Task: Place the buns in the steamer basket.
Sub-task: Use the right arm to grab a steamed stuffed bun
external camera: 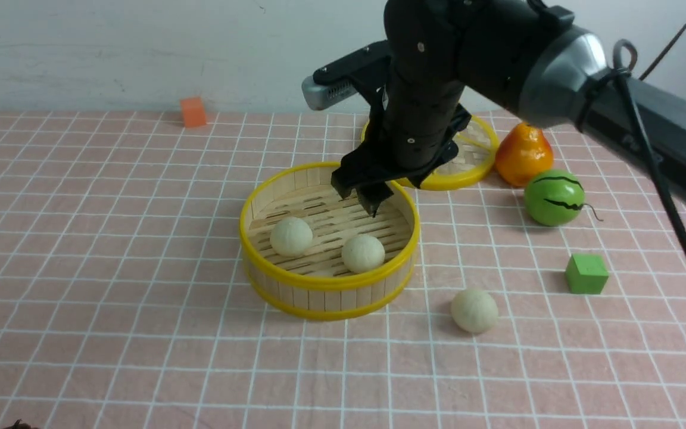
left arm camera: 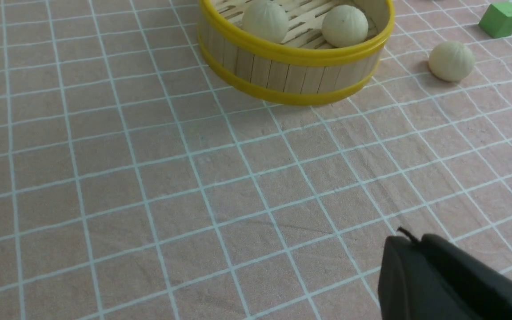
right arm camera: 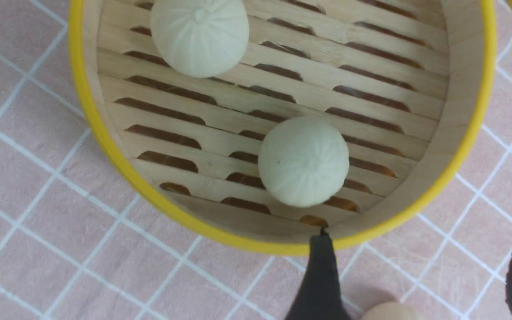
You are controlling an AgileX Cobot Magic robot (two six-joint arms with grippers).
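Note:
The steamer basket (external camera: 331, 280) stands mid-table with two buns (external camera: 291, 236) (external camera: 363, 253) on its slatted floor. A third bun (external camera: 474, 310) lies on the cloth just right of and nearer than the basket. My right gripper (external camera: 373, 199) hangs over the basket's far right part, open and empty. In the right wrist view the right gripper (right arm camera: 420, 253) is spread, with both basket buns (right arm camera: 199, 35) (right arm camera: 303, 161) ahead and the loose bun (right arm camera: 391, 312) at the frame edge. My left gripper (left arm camera: 409, 240) is shut and empty over the cloth, well short of the basket (left arm camera: 291, 53).
A flat yellow-rimmed lid (external camera: 471, 164) lies behind the right arm. An orange pear (external camera: 523, 154), a green toy watermelon (external camera: 554, 197) and a green cube (external camera: 586, 273) sit to the right. An orange cube (external camera: 193, 112) is at the far edge.

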